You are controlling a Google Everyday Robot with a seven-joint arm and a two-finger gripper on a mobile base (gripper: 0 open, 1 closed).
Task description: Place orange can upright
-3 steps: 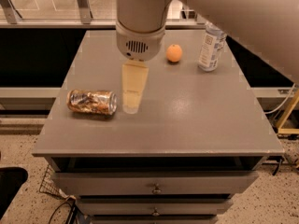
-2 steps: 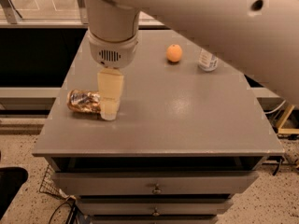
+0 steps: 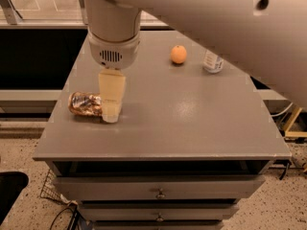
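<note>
The orange can (image 3: 85, 104), with an orange-brown and white mottled label, lies on its side near the left edge of the grey table (image 3: 192, 123). My gripper (image 3: 111, 115) hangs from the large white arm and reaches down over the can's right end, hiding that end. Only the cream-coloured front of the gripper shows, with its tip well above the table surface next to the can.
A round orange fruit (image 3: 178, 54) sits at the back of the table. A clear bottle (image 3: 212, 61) stands to its right, partly hidden by my arm. Drawers (image 3: 158, 188) run below the table's front edge. The floor lies to the left.
My arm and gripper have moved left across the table and now reach over the can's right end. The can, the fruit and the bottle have stayed put.
</note>
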